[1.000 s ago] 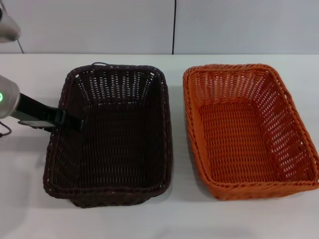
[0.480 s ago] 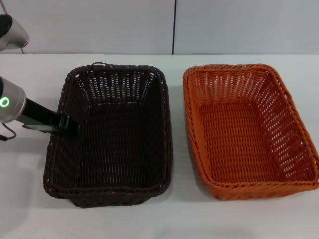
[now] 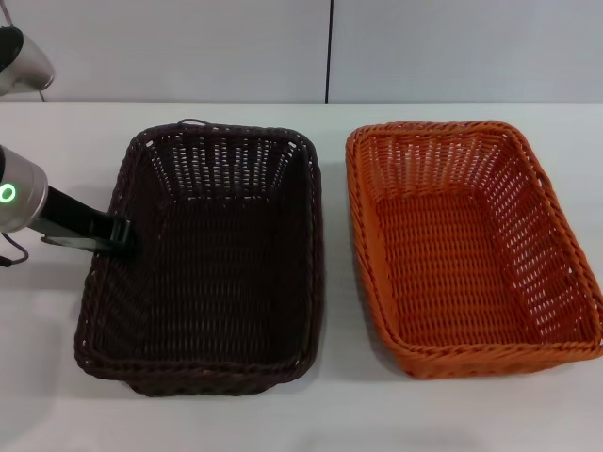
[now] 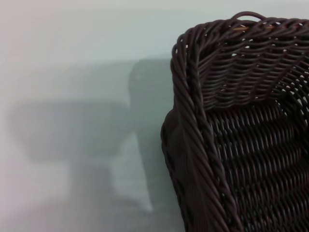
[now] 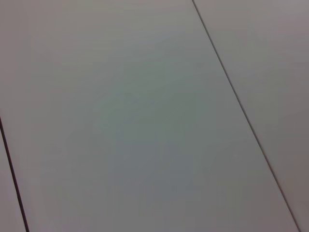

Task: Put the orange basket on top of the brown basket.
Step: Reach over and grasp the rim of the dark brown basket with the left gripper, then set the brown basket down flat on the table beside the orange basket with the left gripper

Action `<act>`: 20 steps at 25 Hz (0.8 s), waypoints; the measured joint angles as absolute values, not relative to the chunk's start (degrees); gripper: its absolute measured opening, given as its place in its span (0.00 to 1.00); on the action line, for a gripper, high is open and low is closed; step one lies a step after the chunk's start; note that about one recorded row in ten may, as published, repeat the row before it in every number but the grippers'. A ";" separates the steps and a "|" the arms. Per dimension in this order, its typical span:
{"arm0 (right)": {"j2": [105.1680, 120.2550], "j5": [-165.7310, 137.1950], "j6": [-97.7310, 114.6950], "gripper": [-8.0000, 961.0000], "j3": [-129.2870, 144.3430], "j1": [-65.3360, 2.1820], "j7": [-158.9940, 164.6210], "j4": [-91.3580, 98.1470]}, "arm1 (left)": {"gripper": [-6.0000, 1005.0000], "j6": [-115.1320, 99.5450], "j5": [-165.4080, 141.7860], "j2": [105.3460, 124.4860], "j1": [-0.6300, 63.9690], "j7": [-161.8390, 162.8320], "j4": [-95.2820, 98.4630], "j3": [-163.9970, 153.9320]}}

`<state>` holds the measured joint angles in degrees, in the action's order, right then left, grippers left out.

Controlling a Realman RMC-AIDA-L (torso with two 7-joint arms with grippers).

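Observation:
The brown basket (image 3: 212, 264) sits on the white table at the left, empty. The orange basket (image 3: 462, 245) sits to its right, empty, with a narrow gap between them. My left gripper (image 3: 121, 232) reaches in from the left and its black tip is at the brown basket's left rim, about halfway along that side. The left wrist view shows the brown basket's braided rim and a corner (image 4: 203, 145) close up, with the gripper's shadow on the table beside it. My right gripper is out of view; its wrist view shows only a pale surface.
The white table (image 3: 311, 414) runs around both baskets, with bare strips in front of them and to the left. A grey wall stands behind the table's far edge. Part of my left arm (image 3: 19, 56) shows at the top left.
My left gripper has come down slightly and is closing at the brown basket's left rim. The brown basket's near left corner has shifted a little to the left. The orange basket has not moved.

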<state>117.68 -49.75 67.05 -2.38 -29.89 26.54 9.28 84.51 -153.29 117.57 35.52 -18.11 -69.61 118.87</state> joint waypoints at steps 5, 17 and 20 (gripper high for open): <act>117.68 -49.75 67.05 0.70 -2.97 -29.75 26.54 9.14 | 0.17 88.35 -152.98 116.66 35.53 -19.82 -74.53 119.50; 117.78 -49.75 67.06 0.70 -2.74 -29.86 26.54 8.90 | 0.16 105.07 -152.28 111.86 40.52 -37.44 -80.05 127.83; 117.92 -49.75 67.04 0.70 -2.58 -29.87 26.55 8.84 | 0.16 108.06 -151.90 111.76 42.07 -43.36 -78.44 127.24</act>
